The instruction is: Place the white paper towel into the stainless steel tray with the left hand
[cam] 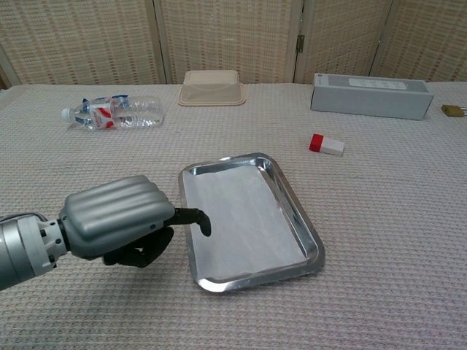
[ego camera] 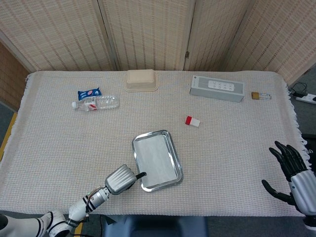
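The stainless steel tray sits near the table's front middle. Inside it the white paper towel lies flat, covering the bottom. My left hand hovers just left of the tray's near left rim, holding nothing. Its dark fingers curl under the silver back, and one dark finger stretches over the rim towards the towel's edge. At the table's front right edge, my right hand has its fingers spread and holds nothing; only the head view shows it.
A plastic bottle and a blue packet lie at the back left. A beige container, a grey box and a padlock line the back. A red-and-white block lies right of the tray.
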Tool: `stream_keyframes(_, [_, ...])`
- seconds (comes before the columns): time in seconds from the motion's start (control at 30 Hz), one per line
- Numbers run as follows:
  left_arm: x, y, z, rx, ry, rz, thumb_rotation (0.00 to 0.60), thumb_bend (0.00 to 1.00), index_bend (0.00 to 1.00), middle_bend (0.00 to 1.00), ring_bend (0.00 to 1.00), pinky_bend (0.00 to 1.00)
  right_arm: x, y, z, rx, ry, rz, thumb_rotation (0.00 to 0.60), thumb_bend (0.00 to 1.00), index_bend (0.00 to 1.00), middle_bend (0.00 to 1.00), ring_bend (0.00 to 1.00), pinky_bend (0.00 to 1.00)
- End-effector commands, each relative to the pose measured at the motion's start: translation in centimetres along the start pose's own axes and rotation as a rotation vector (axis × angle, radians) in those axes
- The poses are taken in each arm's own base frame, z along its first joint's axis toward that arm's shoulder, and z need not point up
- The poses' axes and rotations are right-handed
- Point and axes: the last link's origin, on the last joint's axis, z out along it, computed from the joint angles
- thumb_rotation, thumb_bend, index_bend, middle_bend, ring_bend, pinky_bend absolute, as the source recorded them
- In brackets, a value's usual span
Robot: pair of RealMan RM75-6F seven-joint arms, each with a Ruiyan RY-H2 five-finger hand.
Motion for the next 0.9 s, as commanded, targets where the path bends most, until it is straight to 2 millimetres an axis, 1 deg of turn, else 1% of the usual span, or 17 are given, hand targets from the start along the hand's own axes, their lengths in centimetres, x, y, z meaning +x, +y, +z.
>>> stream_keyframes(0.03, [-0.4, 0.3, 0.3, -0.011, -0.01, 0.005, 0.6, 0.98, 0.3, 1.0, 1.0, 1.0, 0.2, 0.0, -0.1, 0.003, 0.007, 0.003, 0.6, 0.35, 0.0, 0.0, 0.0, 0.0])
stream_keyframes(0.2, [-1.1, 0.2, 0.4, -0.005, -0.037, 0.006, 0.6, 0.98, 0.3, 1.0, 1.0, 1.0, 0.5, 0.1, -0.2, 0.003, 0.018, 0.01, 0.6, 0.35, 0.0, 0.0, 0.0, 0.0])
stream_keyframes(0.4, [-1.4, 0.2, 0.5, -0.011, -0.052, 0.012, 0.6, 0.97, 0.31, 1.0, 1.0, 1.0, 0.5, 0.2, 0.0, 0.001, 0.014, 0.01, 0.6, 0.35, 0.0, 0.0, 0.0, 0.0])
stream_keyframes(0.73, [-2.1, 0.3, 1.4, -0.027, -0.074, 0.0, 0.6, 0.97, 0.3, 1.0, 1.0, 1.0, 0.6, 0.4, 0.1, -0.004, 0.021, 0.011, 0.6, 0.35, 0.0, 0.0, 0.0, 0.0])
stream_keyframes(0.9, [-1.7, 0.4, 2.1, -0.032, -0.041, -0.006, 0.6, 0.97, 0.29, 1.0, 1.0, 1.0, 0.6, 0.4, 0.1, -0.005, 0.019, 0.01, 0.6, 0.35, 0.0, 0.0, 0.0, 0.0])
